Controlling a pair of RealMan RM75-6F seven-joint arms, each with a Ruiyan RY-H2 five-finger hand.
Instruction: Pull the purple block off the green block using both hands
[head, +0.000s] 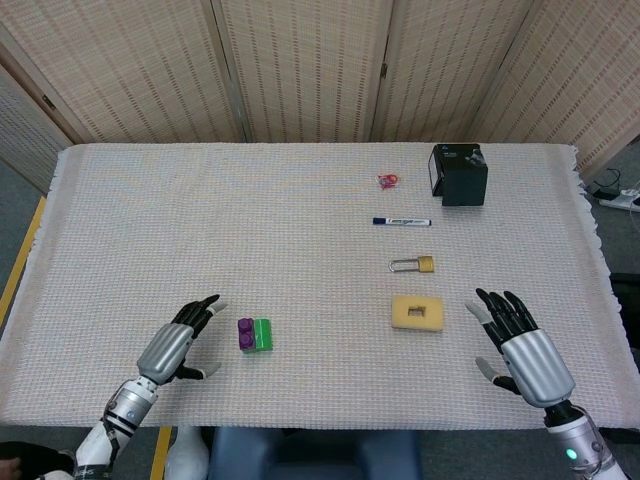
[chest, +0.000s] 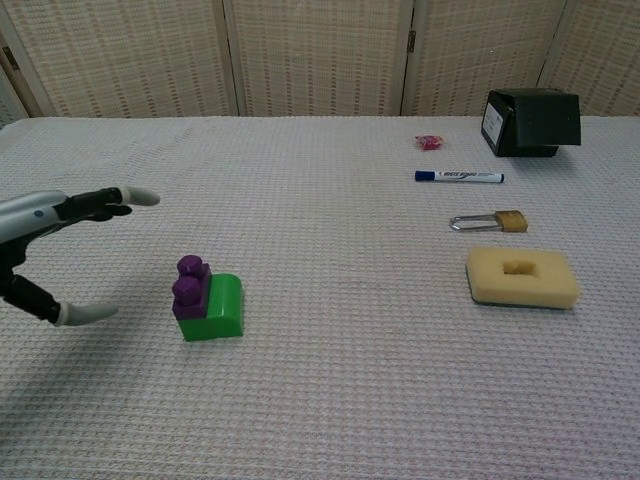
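The purple block (head: 245, 333) (chest: 190, 288) is stuck on the left side of the green block (head: 262, 335) (chest: 218, 308), near the table's front. My left hand (head: 180, 343) (chest: 60, 250) hovers just left of the pair, open, with thumb and fingers spread and nothing in them. My right hand (head: 525, 349) is open above the table at the front right, far from the blocks, and only the head view shows it.
A yellow sponge (head: 417, 312) (chest: 522, 277) lies right of the blocks. Behind it are a padlock (head: 413, 264) (chest: 490, 221), a blue marker (head: 401, 221) (chest: 459, 177), a small red item (head: 387, 180) (chest: 429, 142) and a black box (head: 458, 174) (chest: 531, 121).
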